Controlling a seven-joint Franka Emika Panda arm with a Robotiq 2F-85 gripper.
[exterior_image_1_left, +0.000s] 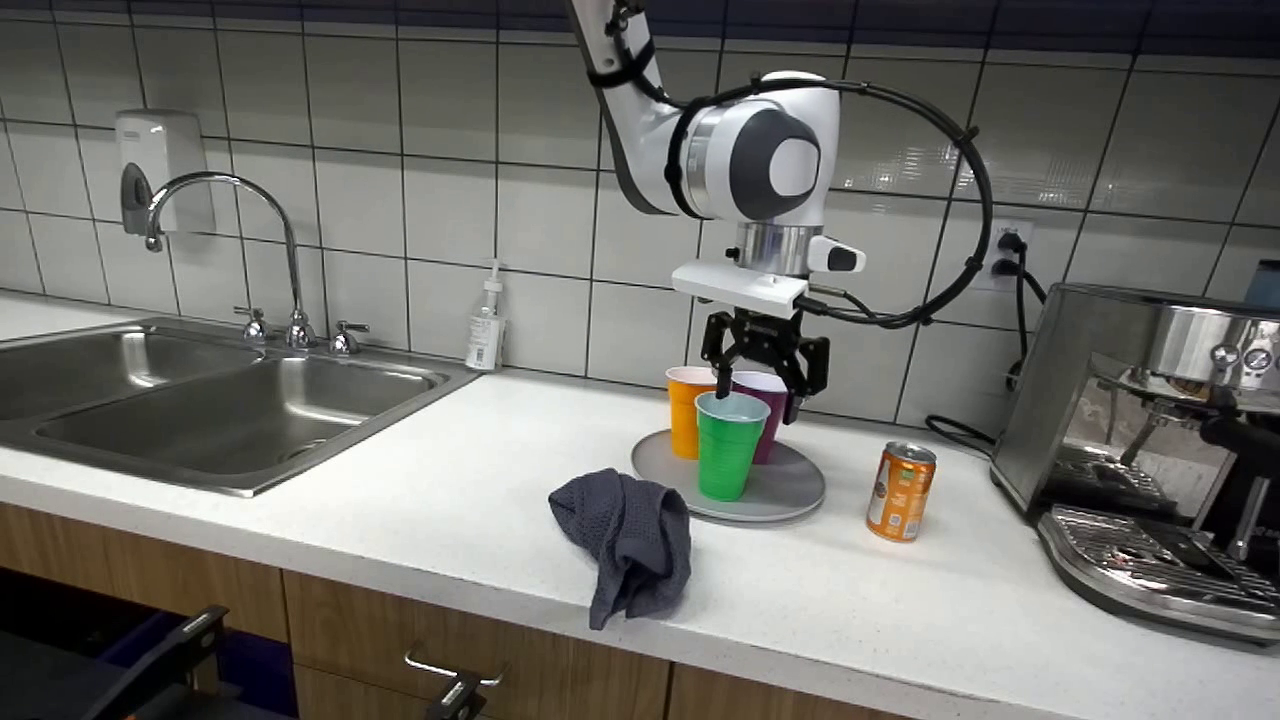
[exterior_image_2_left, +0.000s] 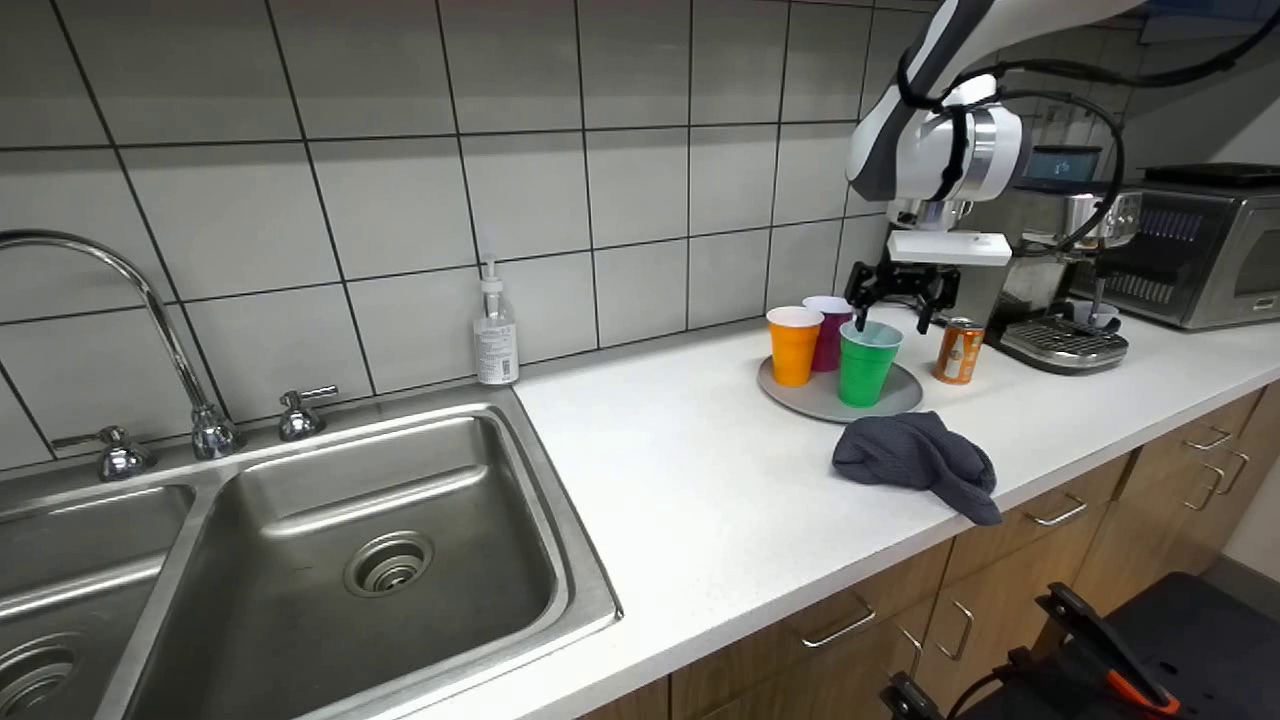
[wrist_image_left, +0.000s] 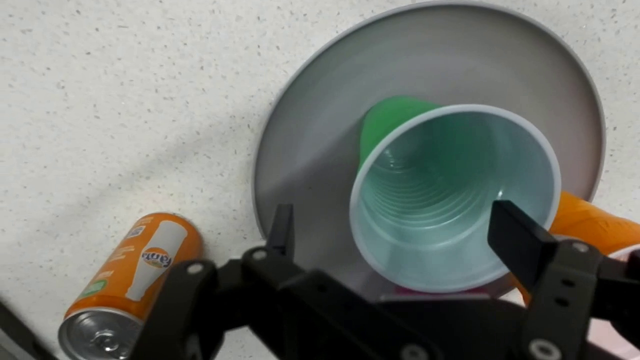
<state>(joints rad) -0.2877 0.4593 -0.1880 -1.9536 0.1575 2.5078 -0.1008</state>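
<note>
Well, desk (exterior_image_1_left: 440, 480): white, speckled, bearing the whole spread.
Arm (exterior_image_1_left: 750, 150): reaching in from above, bent so its end points down.
Sink (exterior_image_1_left: 215, 440): let into one end of the desk.
Coffee machine (exterior_image_1_left: 1085, 350): opposite side, probably its regular spot.
Plate (exterior_image_1_left: 790, 490): grey, round, perhaps laid there to keep its load together.
Cloth (exterior_image_1_left: 630, 545): crumpled just in front of the plate, seemingly dropped casually.
Tool (wrist_image_left: 392, 215): fingers apart, clamped on nothing; in the wrist view one overlaps the mouth of the green cup (exterior_image_1_left: 730, 455), the other sits outside its rim. Whether the first is down inside or merely above, I cannot tell.
Green cup: mouth up on the plate, under the tool; the plate alone seems to bear it.
Orange cup (exterior_image_2_left: 792, 350): also on the plate, close behind the green cup.
Purple cup (exterior_image_2_left: 828, 345): likewise behind, so the three make a tight cluster.
Can (exterior_image_1_left: 901, 492): upright on the desk, near the plate but not touching, as if kept separate.
</note>
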